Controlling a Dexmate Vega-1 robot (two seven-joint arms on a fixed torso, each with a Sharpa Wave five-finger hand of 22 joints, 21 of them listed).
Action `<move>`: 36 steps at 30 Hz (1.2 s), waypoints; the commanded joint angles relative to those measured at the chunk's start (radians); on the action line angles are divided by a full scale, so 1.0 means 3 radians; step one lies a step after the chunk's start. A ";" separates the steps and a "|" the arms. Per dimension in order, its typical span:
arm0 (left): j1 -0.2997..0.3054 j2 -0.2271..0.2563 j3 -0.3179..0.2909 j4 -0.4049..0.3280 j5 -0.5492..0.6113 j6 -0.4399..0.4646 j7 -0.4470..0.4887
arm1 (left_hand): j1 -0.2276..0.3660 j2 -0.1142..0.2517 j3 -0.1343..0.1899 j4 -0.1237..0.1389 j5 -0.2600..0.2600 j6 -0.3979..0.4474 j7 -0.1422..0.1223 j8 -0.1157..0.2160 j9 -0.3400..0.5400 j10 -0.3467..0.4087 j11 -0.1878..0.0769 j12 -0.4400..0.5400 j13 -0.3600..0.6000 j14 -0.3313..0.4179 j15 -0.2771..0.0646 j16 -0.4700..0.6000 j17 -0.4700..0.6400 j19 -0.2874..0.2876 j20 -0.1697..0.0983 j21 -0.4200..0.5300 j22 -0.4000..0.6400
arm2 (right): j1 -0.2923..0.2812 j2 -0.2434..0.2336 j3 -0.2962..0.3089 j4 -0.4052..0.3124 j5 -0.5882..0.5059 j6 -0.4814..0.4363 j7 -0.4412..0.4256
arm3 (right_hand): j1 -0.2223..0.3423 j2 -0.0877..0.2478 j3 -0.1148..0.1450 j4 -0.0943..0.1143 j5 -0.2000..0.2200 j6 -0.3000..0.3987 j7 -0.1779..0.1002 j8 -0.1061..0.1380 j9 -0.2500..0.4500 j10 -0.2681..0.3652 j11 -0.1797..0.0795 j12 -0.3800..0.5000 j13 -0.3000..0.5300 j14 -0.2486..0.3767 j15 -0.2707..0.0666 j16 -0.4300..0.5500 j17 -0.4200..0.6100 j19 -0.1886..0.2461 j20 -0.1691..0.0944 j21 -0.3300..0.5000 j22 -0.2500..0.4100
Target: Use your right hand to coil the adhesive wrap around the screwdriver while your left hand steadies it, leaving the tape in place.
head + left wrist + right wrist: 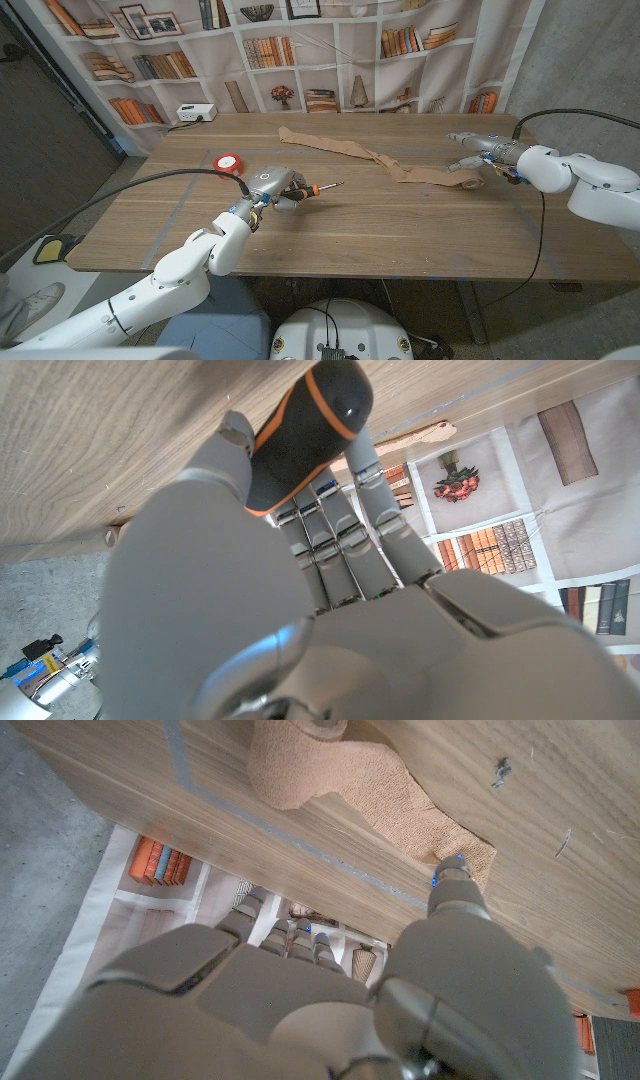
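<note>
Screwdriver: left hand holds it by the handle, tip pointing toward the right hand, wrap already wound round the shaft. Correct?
Not quite. The wrap isn't on the shaft; in the head view it lies unrolled across the table, its roll end by the right hand. The rest holds: the left hand holds the screwdriver by the handle, tip toward the right hand.

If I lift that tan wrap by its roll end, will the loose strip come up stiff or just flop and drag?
Likely floppy: the tan wrap lies unrolled across the table in a wavy, wrinkled strip, so it should sag and drag. It looks thin and light. Its roll may turn and pay out more. The right hand is beside that end.
</note>
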 commanded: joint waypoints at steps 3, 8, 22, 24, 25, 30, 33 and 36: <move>0.0030 -0.0004 -0.0006 -0.0016 -0.0004 0.0042 0.0005 | 0.0720 0.0713 0.0033 0.0008 0.0022 0.0043 0.0050 0.0055 0.0149 0.0035 -0.0002 -0.0005 0.0015 0.0067 -0.0035 0.0002 0.0012 0.0015 -0.0023 0.0027 0.0003 | 0.0226 0.0025 -0.0162 0.0050 -0.0316 -0.0020 0.0362 | 0.0033 0.0002 0.0013 0.0018 0.0018 -0.0035 0.0009 -0.0003 0.0018 0.0007 0.0009 0.0010 0.0013 -0.0127 -0.0032 -0.0005 0.0000 -0.0011 0.0013 -0.0005 0.0008; 0.0036 -0.0008 0.0004 -0.0022 0.0007 0.0064 -0.0001 | 0.0722 0.0711 0.0034 0.0007 0.0023 0.0055 0.0040 0.0054 0.0145 0.0035 -0.0009 -0.0008 0.0021 0.0065 -0.0035 -0.0001 0.0013 0.0009 -0.0024 0.0038 0.0000 | 0.0296 0.0058 -0.0209 0.0126 -0.0387 -0.0002 0.0471 | 0.0042 0.0004 0.0013 0.0021 0.0019 -0.0052 0.0024 -0.0002 0.0019 0.0033 0.0019 0.0021 0.0015 -0.0127 -0.0033 -0.0003 0.0000 -0.0011 0.0007 -0.0004 0.0008; 0.0035 -0.0016 0.0016 -0.0018 0.0008 0.0094 -0.0006 | 0.0720 0.0709 0.0034 0.0010 0.0023 0.0075 0.0033 0.0049 0.0137 0.0040 -0.0011 -0.0014 0.0028 0.0070 -0.0037 -0.0004 0.0016 -0.0003 -0.0023 0.0064 -0.0005 | 0.0389 0.0127 -0.0282 0.0345 -0.0501 0.0107 0.0519 | 0.0063 0.0008 0.0016 0.0027 0.0023 -0.0009 0.0041 0.0030 0.0020 0.0117 0.0019 0.0053 0.0021 -0.0083 -0.0060 0.0017 -0.0001 0.0022 -0.0004 0.0009 0.0007; 0.0034 -0.0014 0.0019 -0.0019 0.0012 0.0099 -0.0009 | 0.0719 0.0709 0.0034 0.0010 0.0022 0.0080 0.0033 0.0050 0.0136 0.0041 -0.0008 -0.0014 0.0030 0.0071 -0.0036 -0.0005 0.0016 -0.0004 -0.0023 0.0067 -0.0005 | 0.0408 0.0130 -0.0301 0.0367 -0.0532 0.0124 0.0544 | 0.0068 0.0007 0.0016 0.0028 0.0024 0.0010 0.0040 0.0038 0.0020 0.0138 0.0008 0.0061 0.0022 -0.0078 -0.0061 0.0018 -0.0001 0.0027 -0.0002 0.0010 0.0007; 0.0035 -0.0016 0.0018 -0.0017 0.0010 0.0097 -0.0003 | 0.0718 0.0709 0.0034 0.0011 0.0022 0.0083 0.0032 0.0050 0.0136 0.0040 -0.0008 -0.0015 0.0031 0.0071 -0.0036 -0.0005 0.0017 -0.0005 -0.0023 0.0069 -0.0006 | 0.0411 0.0134 -0.0300 0.0385 -0.0518 0.0139 0.0547 | 0.0069 0.0007 0.0016 0.0028 0.0024 0.0012 0.0040 0.0039 0.0020 0.0140 0.0006 0.0061 0.0022 -0.0075 -0.0062 0.0019 -0.0001 0.0030 -0.0003 0.0011 0.0007; 0.0035 -0.0018 0.0025 -0.0016 0.0015 0.0106 -0.0001 | 0.0716 0.0710 0.0034 0.0013 0.0021 0.0082 0.0024 0.0046 0.0133 0.0039 -0.0007 -0.0018 0.0035 0.0073 -0.0035 -0.0006 0.0018 -0.0011 -0.0022 0.0077 -0.0007 | 0.0455 0.0144 -0.0334 0.0432 -0.0574 0.0155 0.0613 | 0.0074 0.0006 0.0016 0.0028 0.0026 0.0020 0.0037 0.0042 0.0020 0.0151 0.0006 0.0064 0.0023 -0.0067 -0.0066 0.0022 -0.0001 0.0038 -0.0004 0.0012 0.0007; 0.0037 -0.0023 0.0025 -0.0014 0.0000 0.0107 -0.0002 | 0.0717 0.0708 0.0034 0.0012 0.0021 0.0081 0.0024 0.0044 0.0132 0.0040 -0.0008 -0.0018 0.0038 0.0070 -0.0035 -0.0008 0.0018 -0.0012 -0.0021 0.0082 -0.0007 | 0.0477 0.0153 -0.0344 0.0454 -0.0578 0.0154 0.0661 | 0.0078 0.0005 0.0015 0.0028 0.0027 0.0021 0.0037 0.0043 0.0019 0.0152 0.0004 0.0064 0.0024 -0.0066 -0.0065 0.0022 -0.0002 0.0039 -0.0005 0.0011 0.0007; 0.0046 -0.0031 0.0014 -0.0008 -0.0025 0.0109 0.0016 | 0.0716 0.0709 0.0035 0.0013 0.0020 0.0087 0.0024 0.0044 0.0131 0.0043 -0.0008 -0.0020 0.0039 0.0069 -0.0034 -0.0010 0.0018 -0.0016 -0.0021 0.0087 -0.0008 | 0.0516 0.0167 -0.0373 0.0483 -0.0609 0.0167 0.0730 | 0.0090 0.0010 0.0020 0.0027 0.0030 0.0022 0.0046 0.0044 0.0019 0.0162 0.0012 0.0066 0.0025 -0.0059 -0.0057 0.0024 -0.0002 0.0052 -0.0012 0.0015 0.0007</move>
